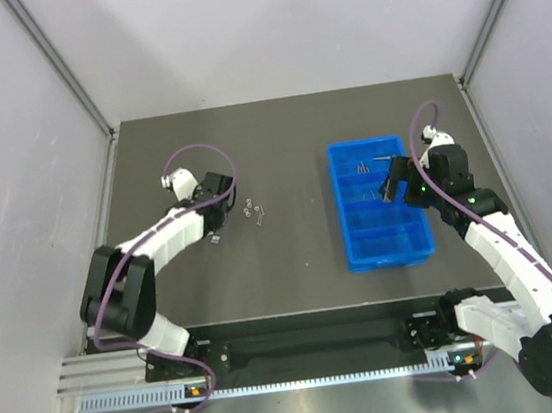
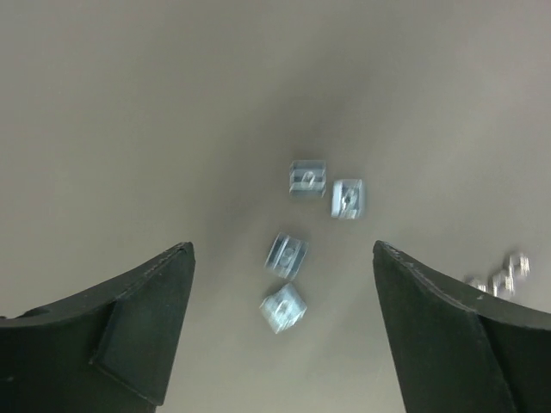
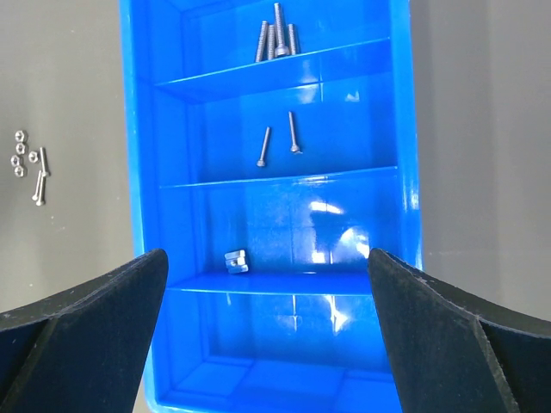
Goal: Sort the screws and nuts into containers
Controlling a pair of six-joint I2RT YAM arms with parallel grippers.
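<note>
Several squarish nuts (image 2: pixel 287 255) lie loose on the dark table, right under my left gripper (image 2: pixel 282 249), which hangs open above them without touching any. My right gripper (image 3: pixel 267 255) stands open and empty over the blue containers tray (image 3: pixel 405 155). The tray's far compartment holds several screws (image 3: pixel 275 39), the one nearer to me holds two screws (image 3: pixel 293 133), and the third holds one squarish nut (image 3: pixel 236 261). In the top view, the left gripper (image 1: pixel 223 203) is at mid-left and the right gripper (image 1: pixel 392 187) is over the tray (image 1: pixel 387 251).
A few small hex nuts (image 2: pixel 501 280) lie right of the left gripper's fingers. The right wrist view shows them with two loose screws (image 3: pixel 40 176) on the table left of the tray. Grey walls enclose the table on three sides.
</note>
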